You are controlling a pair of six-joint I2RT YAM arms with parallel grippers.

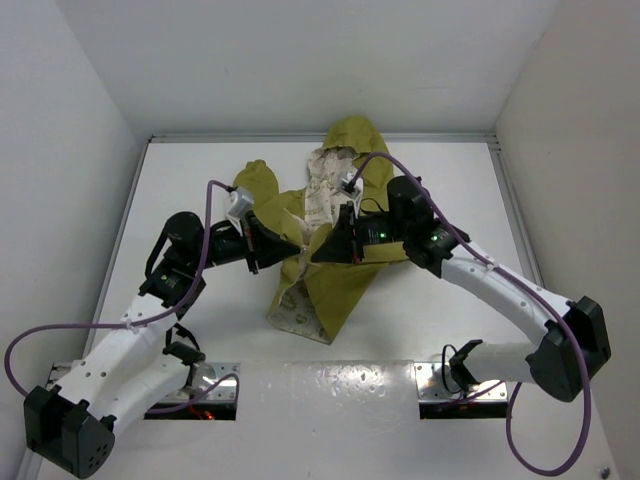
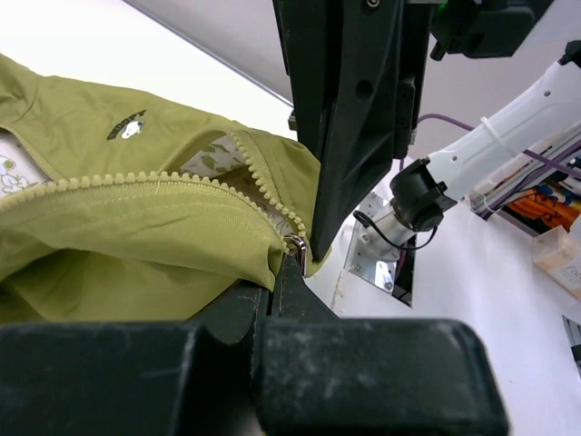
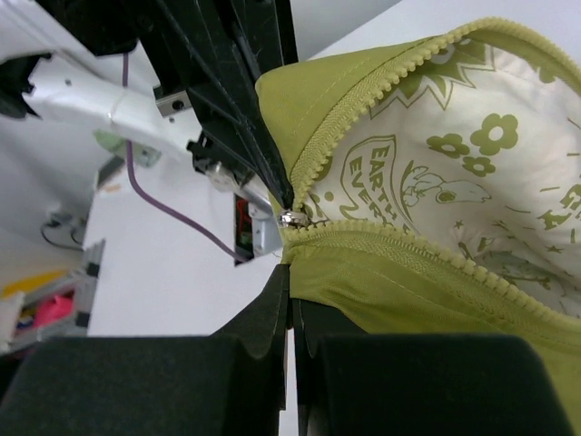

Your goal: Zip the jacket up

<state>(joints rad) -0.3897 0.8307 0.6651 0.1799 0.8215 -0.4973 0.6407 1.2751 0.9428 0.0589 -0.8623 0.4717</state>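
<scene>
The olive-green jacket (image 1: 340, 285) lies spread on the white table, its hood (image 1: 352, 135) at the far end and the cream printed lining (image 1: 320, 190) showing. The front is open, with the two rows of zipper teeth (image 3: 408, 259) meeting at a small metal slider (image 3: 292, 218). My left gripper (image 1: 293, 250) and right gripper (image 1: 318, 252) meet tip to tip at that spot. The left gripper (image 2: 283, 263) is shut on the jacket right at the slider (image 2: 293, 242). The right gripper (image 3: 290, 272) is shut on the jacket's fabric just below the slider.
White walls close in the table on the left, far and right sides. Two metal mounting plates (image 1: 445, 380) sit at the near edge. Purple cables (image 1: 200, 240) loop off both arms. One sleeve (image 1: 255, 180) lies out to the left.
</scene>
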